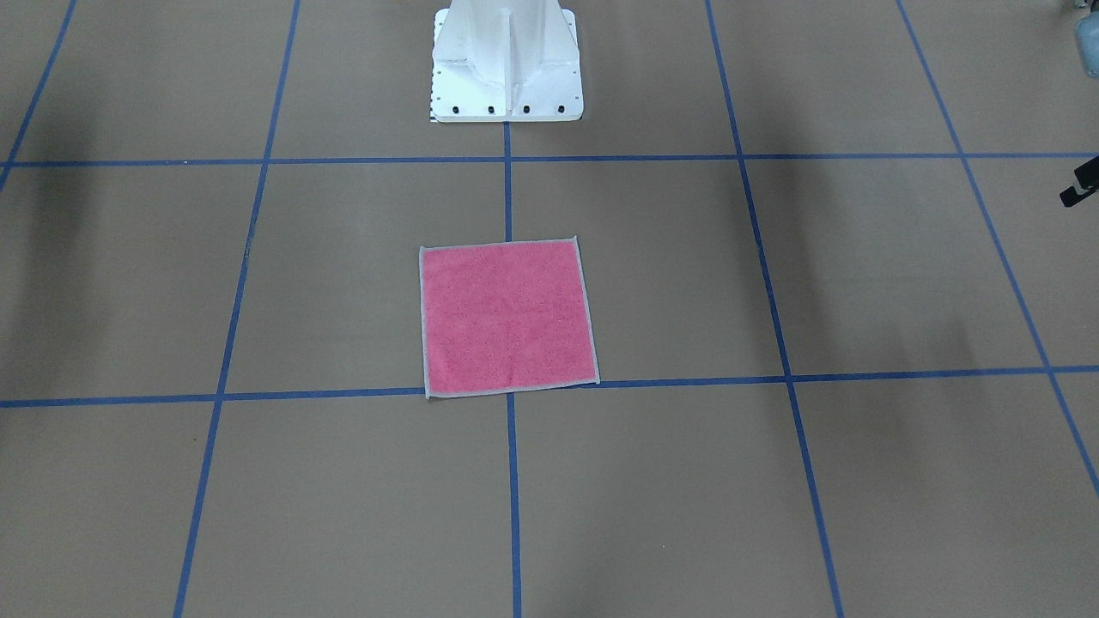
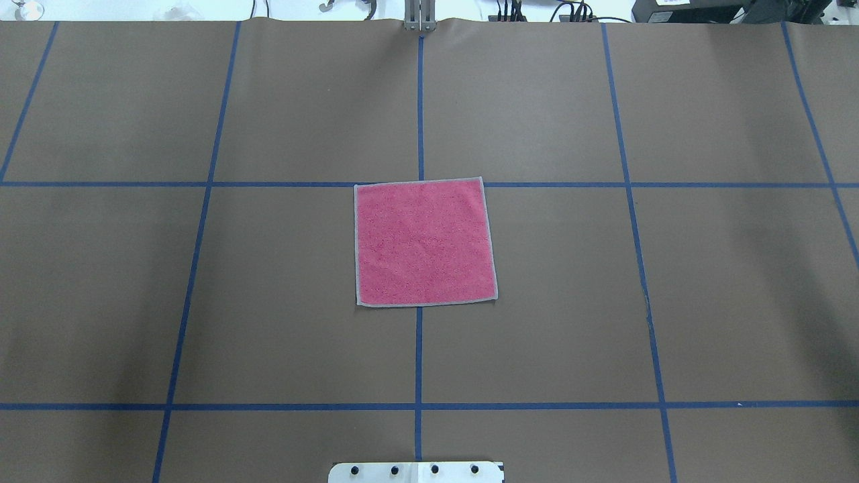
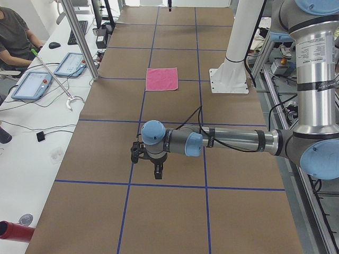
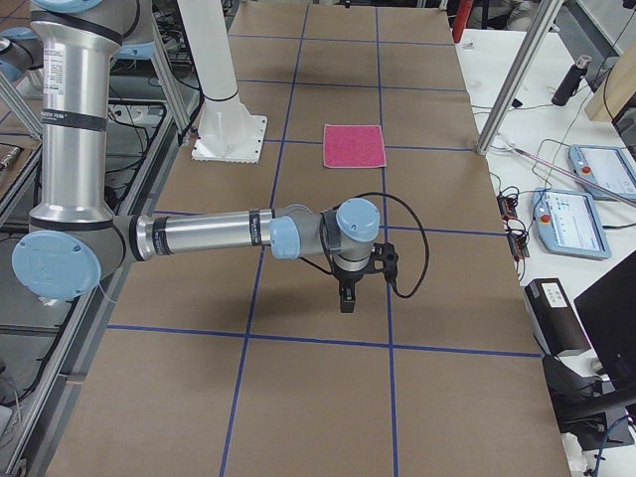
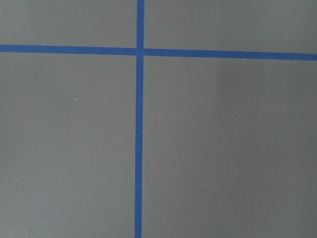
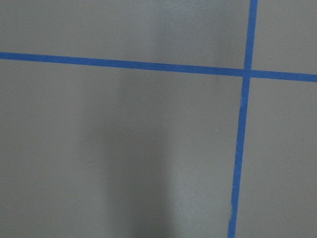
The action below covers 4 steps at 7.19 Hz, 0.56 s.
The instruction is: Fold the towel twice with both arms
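The towel point(image 2: 424, 241) lies flat and unfolded, pink face up, at the table's middle on the blue tape cross; it also shows in the front view point(image 1: 508, 318) and both side views point(image 3: 162, 79) point(image 4: 354, 145). My left gripper point(image 3: 158, 172) points down above bare table, far from the towel toward the robot's left end. My right gripper point(image 4: 345, 298) points down above bare table toward the robot's right end. I cannot tell if either is open or shut. Both wrist views show only brown paper and blue tape.
The white pedestal point(image 1: 506, 64) stands just behind the towel on the robot's side. A metal post point(image 3: 79, 37), tablets point(image 3: 32, 84) and a seated operator point(image 3: 13, 32) are along the far edge. A black part point(image 1: 1080, 184) pokes in at the front view's right edge.
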Motion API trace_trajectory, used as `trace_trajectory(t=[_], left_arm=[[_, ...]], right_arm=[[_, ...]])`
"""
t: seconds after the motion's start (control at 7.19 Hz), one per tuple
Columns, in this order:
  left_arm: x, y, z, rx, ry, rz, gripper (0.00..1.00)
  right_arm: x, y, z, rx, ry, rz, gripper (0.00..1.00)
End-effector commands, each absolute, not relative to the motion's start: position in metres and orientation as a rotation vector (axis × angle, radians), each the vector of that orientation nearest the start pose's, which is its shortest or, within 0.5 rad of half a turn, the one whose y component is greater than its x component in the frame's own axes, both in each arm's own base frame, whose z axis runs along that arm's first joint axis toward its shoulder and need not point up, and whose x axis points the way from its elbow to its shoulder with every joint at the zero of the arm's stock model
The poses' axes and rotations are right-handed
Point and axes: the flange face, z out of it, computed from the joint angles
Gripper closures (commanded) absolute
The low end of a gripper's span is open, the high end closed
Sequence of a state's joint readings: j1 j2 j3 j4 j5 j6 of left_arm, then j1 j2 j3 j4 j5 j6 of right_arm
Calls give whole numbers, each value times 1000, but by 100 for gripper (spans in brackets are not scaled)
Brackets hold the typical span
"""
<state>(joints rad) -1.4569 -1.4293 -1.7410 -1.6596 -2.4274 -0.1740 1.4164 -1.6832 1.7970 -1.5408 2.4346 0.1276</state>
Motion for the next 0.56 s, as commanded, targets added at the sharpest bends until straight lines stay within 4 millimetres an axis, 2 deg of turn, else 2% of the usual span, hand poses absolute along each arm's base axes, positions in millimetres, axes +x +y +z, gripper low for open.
trace_trajectory(t=[0.0,0.42], left_arm=[[-6,-446,630,-24,861,-9,0],[-5,-457,630,28,869,12,0]], right_arm=[[-11,-445,589,19,-887,-89,0],[-34,-450,576,-5,-895,-40,0]])
